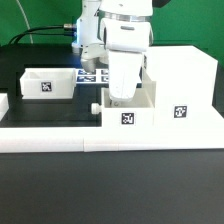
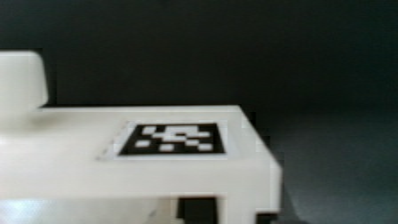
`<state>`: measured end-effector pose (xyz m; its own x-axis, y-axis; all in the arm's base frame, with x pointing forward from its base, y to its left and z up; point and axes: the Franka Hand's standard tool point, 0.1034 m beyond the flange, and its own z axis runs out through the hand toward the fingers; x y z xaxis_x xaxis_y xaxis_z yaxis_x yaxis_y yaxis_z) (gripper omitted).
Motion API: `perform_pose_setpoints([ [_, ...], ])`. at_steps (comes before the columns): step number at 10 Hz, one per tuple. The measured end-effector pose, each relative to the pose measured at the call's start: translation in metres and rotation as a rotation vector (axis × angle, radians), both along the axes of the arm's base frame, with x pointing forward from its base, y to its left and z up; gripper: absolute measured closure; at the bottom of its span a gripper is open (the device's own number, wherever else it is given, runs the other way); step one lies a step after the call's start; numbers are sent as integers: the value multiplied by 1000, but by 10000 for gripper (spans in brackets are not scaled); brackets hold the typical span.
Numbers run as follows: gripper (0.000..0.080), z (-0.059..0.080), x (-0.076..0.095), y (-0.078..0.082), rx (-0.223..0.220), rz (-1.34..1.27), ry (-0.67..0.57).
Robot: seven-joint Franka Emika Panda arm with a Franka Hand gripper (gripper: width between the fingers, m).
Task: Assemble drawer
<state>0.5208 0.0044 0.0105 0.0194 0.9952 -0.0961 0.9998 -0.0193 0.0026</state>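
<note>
A small open-top white tray [image 1: 127, 116] with a tag on its near face and a knob [image 1: 95, 104] stands against the left side of the tall white shell [image 1: 181, 85]. My gripper [image 1: 122, 98] reaches down into this tray, its jaws closed over one wall. In the wrist view the tray's tagged face [image 2: 178, 139] takes up the lower left of the frame, the knob [image 2: 18, 80] shows beyond it, and white plastic sits between my gripper's [image 2: 228, 212] dark fingertips [image 2: 196, 208]. A second small tray [image 1: 48, 82] lies apart at the exterior view's left.
The long low white border rail [image 1: 60, 137] runs along the front, just before the held tray and the shell. The marker board [image 1: 88, 75] lies flat behind the arm. Black table surface [image 1: 100, 190] lies in front of the rail.
</note>
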Motion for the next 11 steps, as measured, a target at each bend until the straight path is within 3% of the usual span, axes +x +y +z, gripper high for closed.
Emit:
perform_pose_setpoints([
  [11,757,1,0,-4,-19,18,18],
])
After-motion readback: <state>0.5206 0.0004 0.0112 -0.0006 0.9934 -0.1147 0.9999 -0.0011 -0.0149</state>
